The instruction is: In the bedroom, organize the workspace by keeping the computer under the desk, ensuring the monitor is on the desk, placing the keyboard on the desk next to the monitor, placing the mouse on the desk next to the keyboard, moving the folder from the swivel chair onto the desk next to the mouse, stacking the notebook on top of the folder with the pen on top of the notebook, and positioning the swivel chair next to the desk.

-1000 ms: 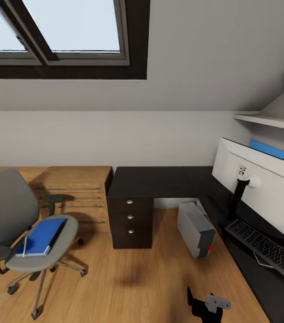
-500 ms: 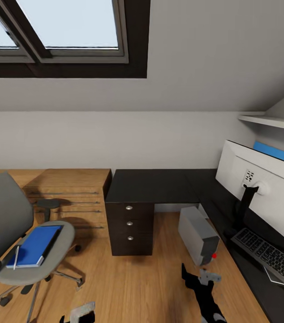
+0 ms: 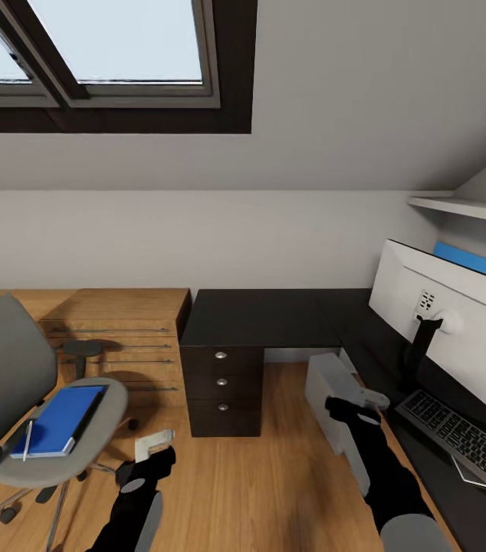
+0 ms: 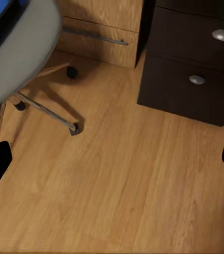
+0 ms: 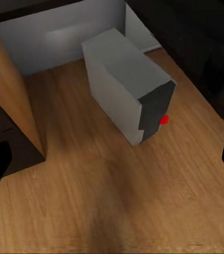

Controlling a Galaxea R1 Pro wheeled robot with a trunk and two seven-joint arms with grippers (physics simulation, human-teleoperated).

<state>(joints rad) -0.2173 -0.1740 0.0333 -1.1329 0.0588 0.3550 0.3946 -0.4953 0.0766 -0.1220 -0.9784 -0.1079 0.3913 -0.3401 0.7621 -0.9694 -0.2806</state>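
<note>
**Workspace mostly unsorted; both arms up, nothing held**

Blue folder lies on the swivel chair seat, dark notebook tucked along its far edge, pen lying across the folder's near corner. None of the three is on the desk yet. Chair stands well apart from the desk, over by the low wooden shelving.

Computer tower sits on the wood floor in the desk's inner corner, red light toward the robot; looks roughly under or just beside the desk edge, hard to say if it counts as fully under. Monitor is on the desk's right wing, white back facing the camera. Keyboard lies on the desktop just beside the monitor's stand. Mouse not made out.

Left gripper hovers over bare floor between chair base and the black drawer unit, fingers spread wide, empty. Right gripper is raised in front of the tower, fingertips also wide apart in the wrist view, empty.

Judgement: monitor and keyboard look done, computer near done. Left: folder, notebook, pen transfer and stacking, mouse placement, chair pushed to the desk. Early stage.
</note>
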